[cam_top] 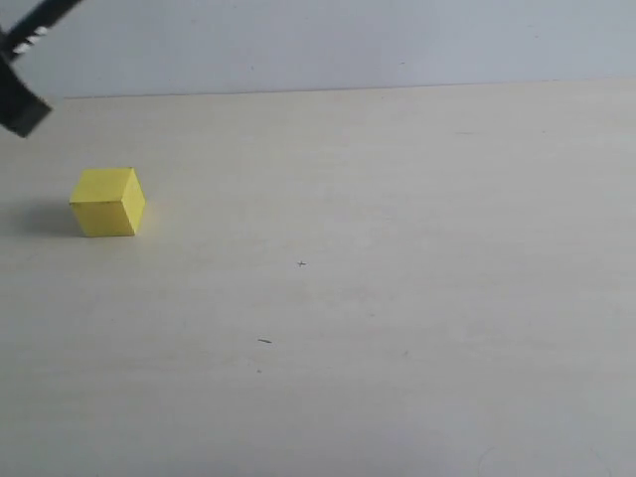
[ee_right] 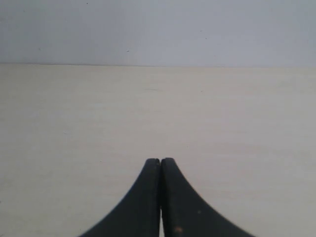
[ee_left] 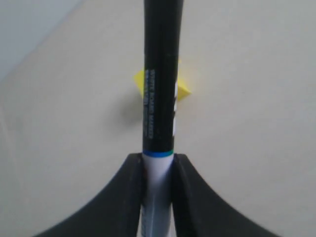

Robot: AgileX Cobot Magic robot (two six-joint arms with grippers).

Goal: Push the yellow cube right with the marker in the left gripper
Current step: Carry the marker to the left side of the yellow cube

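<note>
On the pale tabletop, far left of the exterior view, the yellow cube [cam_top: 107, 202] sits flat with one corner edge toward the camera. A soft shadow lies on its left side. Nothing touches it there.

In the left wrist view the cube [ee_left: 183, 92] is mostly hidden behind the marker [ee_left: 160, 98], with yellow showing on both sides of the black cap half. Whether the marker touches the cube cannot be told from this angle. Small white print runs along the black half, and a thin blue ring marks where it meets the white barrel.

The left gripper [ee_left: 158, 159] is clamped on that white barrel just below the ring, one black finger [ee_left: 132, 190] on each side, and the marker points straight out ahead.

At the top left corner of the exterior view a dark shape [cam_top: 20, 104] is cut off by the frame. It is probably part of the left arm, but it is too cropped to be sure.

The right gripper [ee_right: 160, 161] has its two fingers pressed together with nothing between them, above bare table.

The table [cam_top: 417, 298] is a cream, faintly grained surface, matte, with two or three tiny dark specks [cam_top: 301, 263] near the middle. Behind its far edge stands a plain pale grey wall [cam_top: 348, 40].
</note>
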